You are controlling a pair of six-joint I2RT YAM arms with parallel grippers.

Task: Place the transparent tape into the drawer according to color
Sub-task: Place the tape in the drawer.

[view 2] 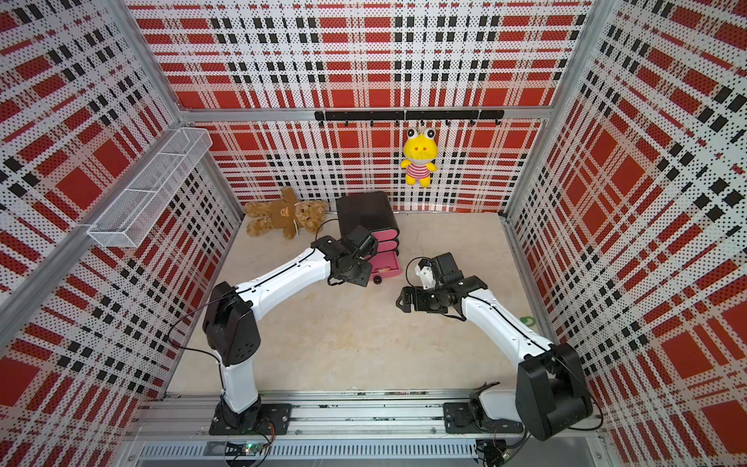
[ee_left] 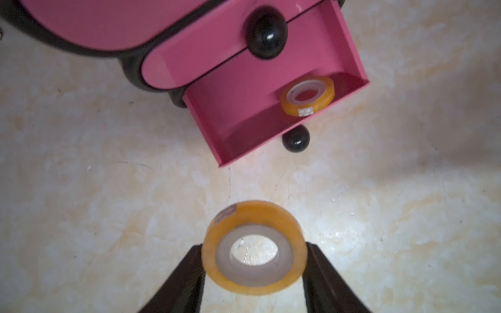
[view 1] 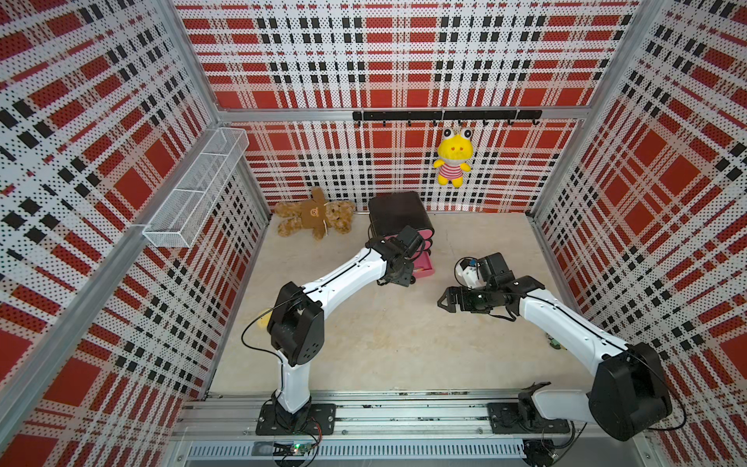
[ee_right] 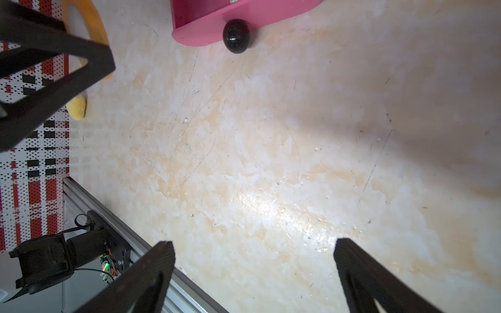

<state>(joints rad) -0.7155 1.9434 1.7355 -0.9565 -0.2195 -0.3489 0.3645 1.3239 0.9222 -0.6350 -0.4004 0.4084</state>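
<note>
Left gripper [ee_left: 254,248] clamped on an orange tape ring [ee_left: 252,214], glossy, pale core, just in front of the open bottom drawer [ee_left: 238,113]. Second orange ring [ee_left: 307,107] lies flat inside that drawer. Right gripper [ee_right: 253,245] spread wide, empty, near the drawer.

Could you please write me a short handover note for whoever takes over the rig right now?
Left gripper: shut on an orange transparent tape ring, held over the beige tabletop, just short of the pulled-out bottom pink drawer.
Right gripper: open, empty, over the tabletop.
Things: the drawer belongs to the small black rounded chest; a second orange tape ring lies inside it. The upper drawers are shut, contents hidden.
Done: one orange ring stowed.
To do: put the held ring in that drawer and close it. No purple or red-pink rings are in view.
</note>
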